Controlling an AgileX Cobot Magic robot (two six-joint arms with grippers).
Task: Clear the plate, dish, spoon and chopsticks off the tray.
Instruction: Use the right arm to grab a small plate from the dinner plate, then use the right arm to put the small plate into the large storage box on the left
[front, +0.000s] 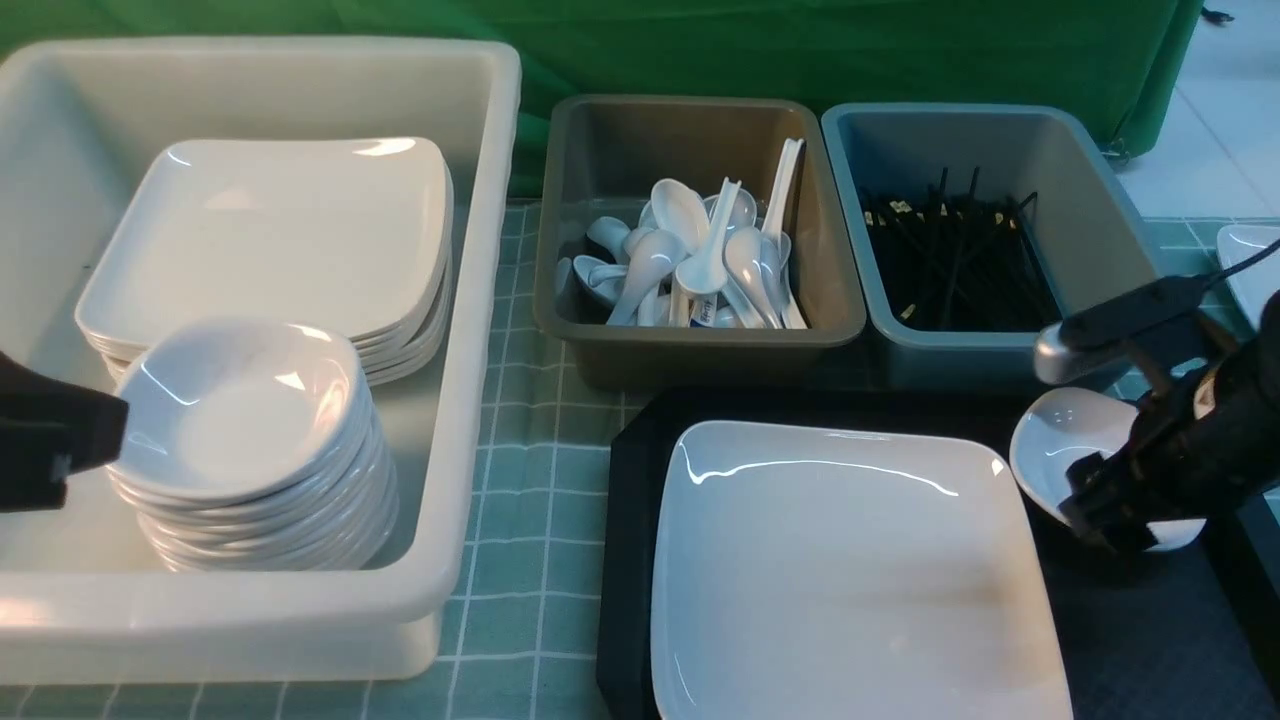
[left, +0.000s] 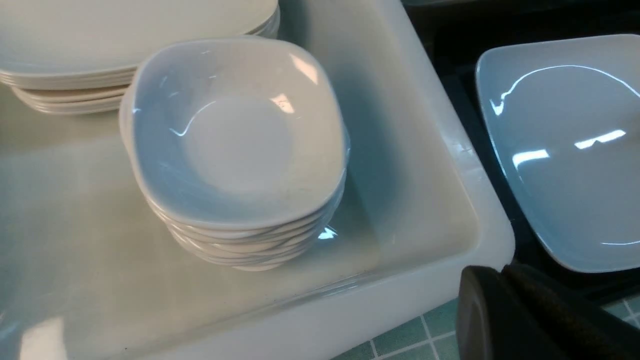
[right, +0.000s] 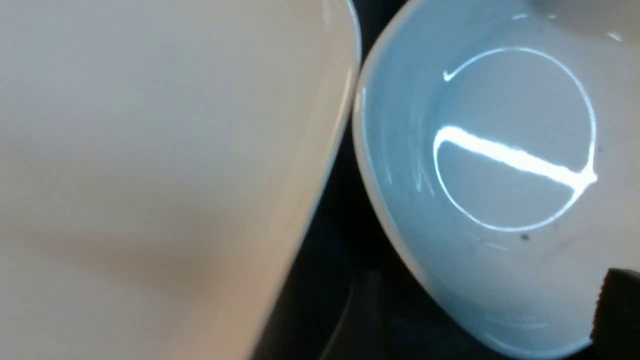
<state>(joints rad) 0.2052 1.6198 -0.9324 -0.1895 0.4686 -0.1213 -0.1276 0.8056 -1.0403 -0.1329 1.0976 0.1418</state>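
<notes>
The large white plate (front: 850, 570) (left: 565, 150) (right: 150, 150) lies on the black tray (front: 628, 540). To its right on the tray sits a small white dish (front: 1065, 440) (right: 500, 175). My right gripper (front: 1105, 510) is open at the dish's near rim. One of its fingertips (right: 617, 310) shows over the rim and the other is out of frame. My left gripper (front: 60, 440) (left: 502, 272) is shut and empty high over the white bin's left side. No spoon or chopsticks show on the visible part of the tray.
A big white bin (front: 480, 300) on the left holds stacked plates (front: 280, 230) and stacked dishes (front: 240, 430). Behind the tray, a brown bin (front: 700, 340) holds several spoons (front: 690, 250) and a grey bin (front: 950, 347) holds black chopsticks (front: 950, 260). Another white plate (front: 1250, 270) pokes in at the far right.
</notes>
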